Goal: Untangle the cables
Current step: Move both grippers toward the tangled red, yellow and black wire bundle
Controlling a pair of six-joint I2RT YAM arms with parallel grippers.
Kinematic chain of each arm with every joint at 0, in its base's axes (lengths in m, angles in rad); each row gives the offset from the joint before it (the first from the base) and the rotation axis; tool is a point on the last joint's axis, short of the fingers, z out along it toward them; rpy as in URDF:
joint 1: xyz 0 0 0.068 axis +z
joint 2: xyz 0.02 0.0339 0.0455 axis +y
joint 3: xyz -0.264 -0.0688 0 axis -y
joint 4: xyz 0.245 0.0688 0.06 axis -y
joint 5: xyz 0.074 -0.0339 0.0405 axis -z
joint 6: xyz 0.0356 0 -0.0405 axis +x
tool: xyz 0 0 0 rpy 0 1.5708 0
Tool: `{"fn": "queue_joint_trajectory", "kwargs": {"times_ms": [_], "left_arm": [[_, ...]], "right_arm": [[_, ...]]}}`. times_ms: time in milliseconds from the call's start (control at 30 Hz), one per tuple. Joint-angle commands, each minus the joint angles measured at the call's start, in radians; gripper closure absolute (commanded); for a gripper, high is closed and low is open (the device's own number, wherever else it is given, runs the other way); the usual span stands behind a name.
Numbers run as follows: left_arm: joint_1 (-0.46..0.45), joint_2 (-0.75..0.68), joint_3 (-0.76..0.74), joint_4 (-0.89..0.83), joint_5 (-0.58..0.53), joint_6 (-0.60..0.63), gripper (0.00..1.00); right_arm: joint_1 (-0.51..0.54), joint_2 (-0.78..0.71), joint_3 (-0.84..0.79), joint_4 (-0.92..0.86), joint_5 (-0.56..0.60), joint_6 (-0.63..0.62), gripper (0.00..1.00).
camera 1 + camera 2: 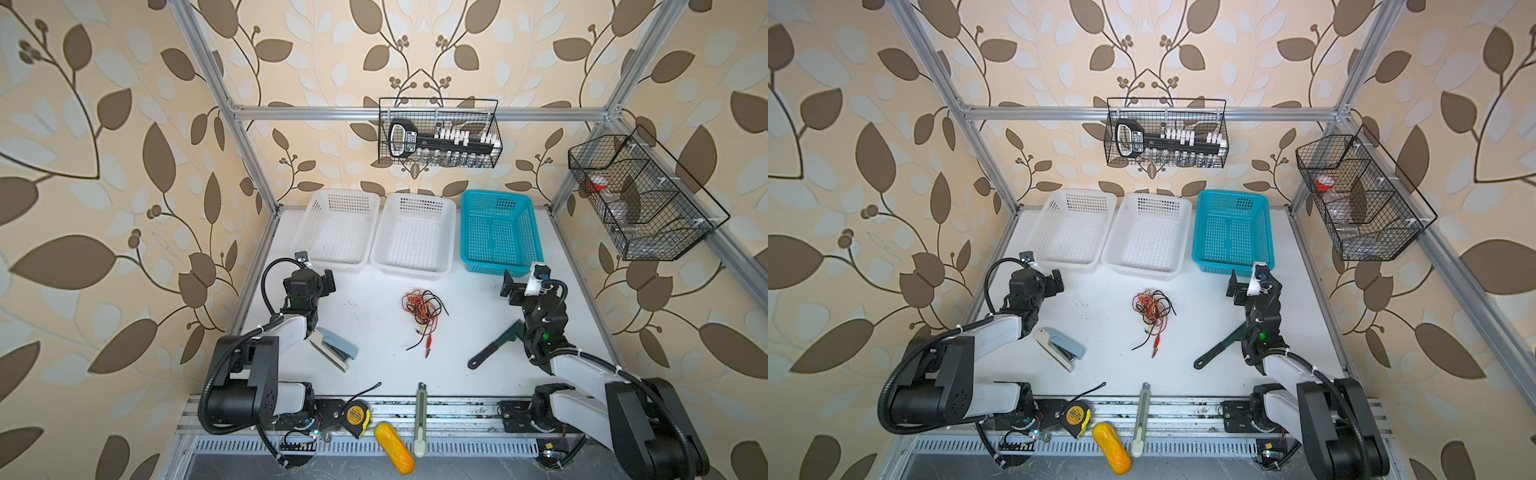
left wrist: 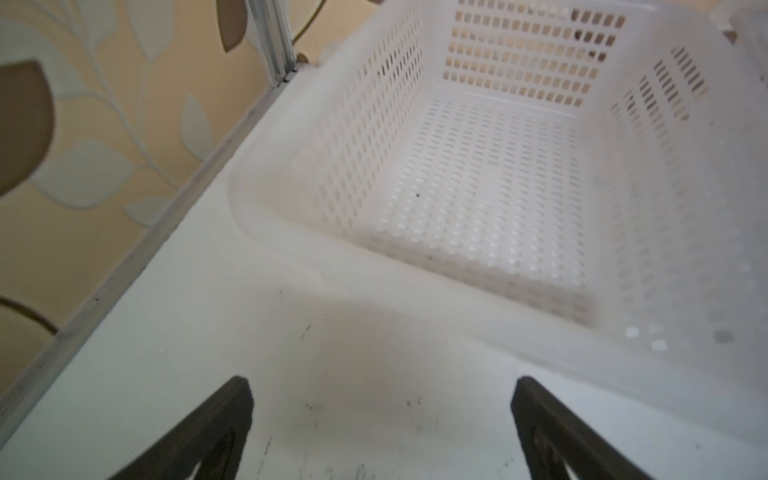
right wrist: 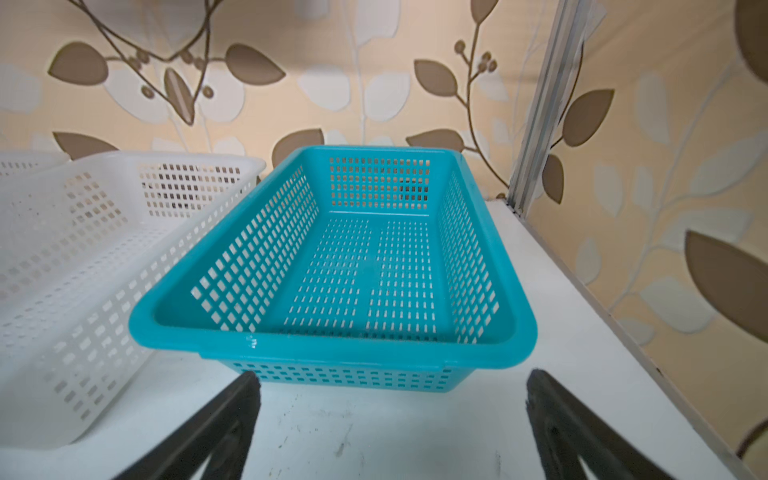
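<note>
Cables (image 1: 424, 309) (image 1: 1152, 309) lie in one red, yellow and black knot near the middle of my table (image 1: 374, 332), seen in both top views, with loose ends and red alligator clips (image 1: 427, 348) trailing toward 6 o'clock. Both my grippers are well apart from them. My left gripper (image 1: 326, 282) (image 2: 382, 386) hangs at about 10 o'clock from the knot, jaws spread wide with only bare tabletop between them, facing a white basket (image 2: 374, 124). My right gripper (image 1: 508, 284) (image 3: 392, 378) hangs at about 2 o'clock from the knot, likewise spread wide and holding nothing, just short of the blue basket (image 3: 332, 351). A stapler (image 1: 334, 347) lies at 8 o'clock from the cables, a dark long-handled tool (image 1: 494, 345) at 4 o'clock, partly under my right arm. The baskets stand in a row along the table's 12 o'clock edge.
</note>
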Motion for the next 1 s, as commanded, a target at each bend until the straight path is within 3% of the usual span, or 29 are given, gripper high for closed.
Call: {"fn": "queue_joint_trajectory", "kwargs": {"times_ms": [0, 133, 267, 400, 500, 700, 867, 967], "left_arm": [[0.003, -0.067, 0.1, -0.202, -0.116, -0.104, 0.01], [-0.025, -0.121, 0.131, -0.298, -0.165, -0.2, 0.01], [-0.092, -0.164, 0.133, -0.342, -0.193, -0.303, 0.01], [-0.237, -0.198, 0.159, -0.417, -0.27, -0.321, 0.01], [-0.343, -0.228, 0.178, -0.493, -0.298, -0.376, 0.01], [-0.482, -0.315, 0.149, -0.588, -0.198, -0.482, 0.01], [-0.568, -0.325, 0.148, -0.649, -0.001, -0.496, 0.01], [-0.626, -0.338, 0.14, -0.657, 0.058, -0.506, 0.01]], "right_arm": [[0.02, -0.084, 0.076, -0.223, 0.155, 0.07, 0.0], [0.029, -0.15, 0.207, -0.613, 0.278, 0.288, 0.0], [0.075, -0.198, 0.274, -0.801, 0.433, 0.382, 0.0], [0.076, -0.274, 0.288, -0.868, 0.337, 0.406, 0.0], [0.076, -0.32, 0.284, -0.882, 0.191, 0.4, 0.0], [0.121, -0.263, 0.36, -1.042, 0.038, 0.411, 0.0], [0.326, -0.278, 0.361, -1.1, 0.158, 0.415, 0.0], [0.435, -0.283, 0.359, -1.112, 0.173, 0.42, 0.01]]}}
